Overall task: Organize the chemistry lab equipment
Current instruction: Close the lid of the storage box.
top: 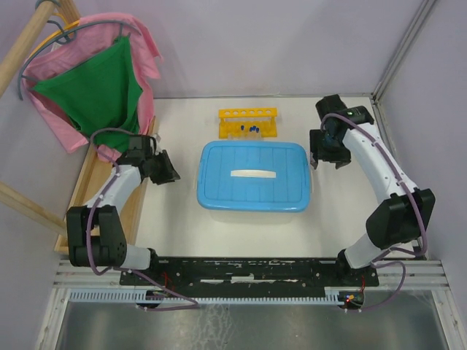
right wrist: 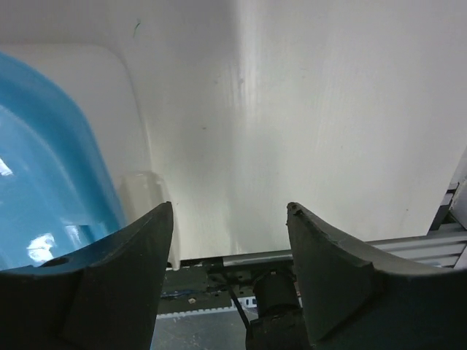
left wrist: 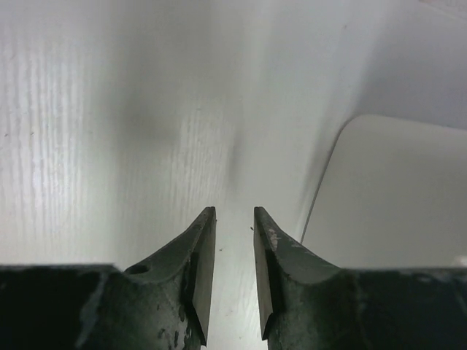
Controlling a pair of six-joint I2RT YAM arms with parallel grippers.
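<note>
A yellow test-tube rack [top: 249, 120] stands at the back of the table with small blue-capped tubes [top: 252, 129] in front of it. My left gripper [top: 169, 169] hangs to the left of the lidded tub. In the left wrist view its jaws [left wrist: 235, 211] stand a narrow gap apart over bare table with nothing between them. My right gripper [top: 327, 162] is just right of the tub. In the right wrist view its jaws [right wrist: 230, 205] are wide open and hold nothing.
A flat blue lid [top: 252, 175] covers the white tub in the middle of the table. The tub's rounded corner [left wrist: 394, 197] shows right of the left fingers, and the lid's edge [right wrist: 44, 175] shows left of the right fingers. Pink and green cloths [top: 95, 87] hang on a wooden frame at the left.
</note>
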